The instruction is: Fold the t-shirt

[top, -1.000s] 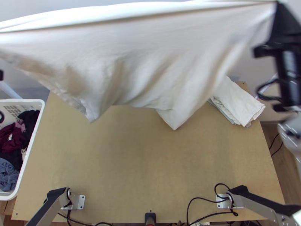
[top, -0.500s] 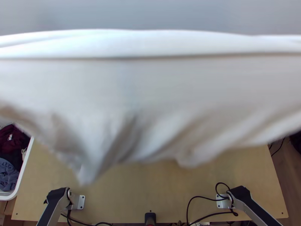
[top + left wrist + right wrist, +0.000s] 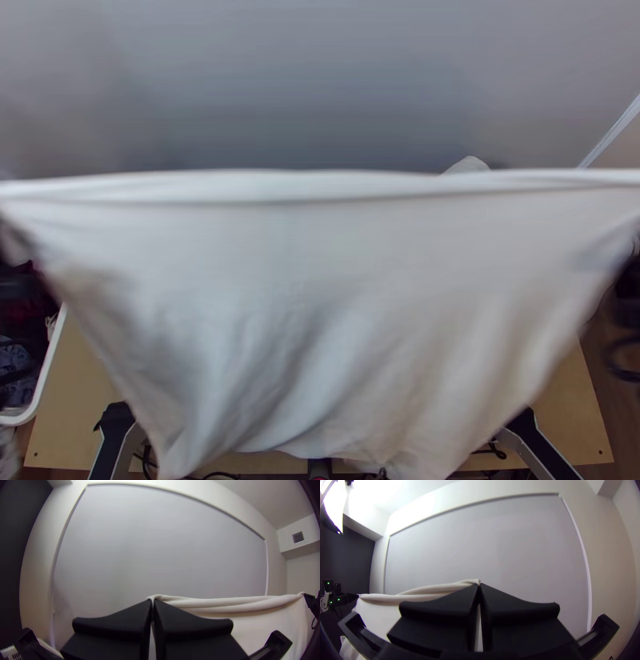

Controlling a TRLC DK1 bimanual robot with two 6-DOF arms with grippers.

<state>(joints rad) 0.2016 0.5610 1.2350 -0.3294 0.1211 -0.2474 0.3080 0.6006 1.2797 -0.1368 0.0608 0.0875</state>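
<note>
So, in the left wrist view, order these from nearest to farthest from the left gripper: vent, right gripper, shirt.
1. Shirt: pinched in the left gripper.
2. Right gripper: at the shirt's other end.
3. Vent: high on the wall beyond.

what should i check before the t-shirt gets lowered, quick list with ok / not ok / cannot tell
1. Left gripper shut on the t-shirt: ok, cloth pinched at its fingertips.
2. Right gripper shut on the shirt: ok, cloth pinched at its fingertips.
3. Upper edge stretched between the grippers: ok, it runs nearly straight across the top view.
4. Hanging part smooth: not ok, ripples run through it.
5. Landing area on the table in sight: not ok, the shirt hides most of it.
6. Lower edge free of the arms' bases: cannot tell, it hangs in front of that area.
</note>
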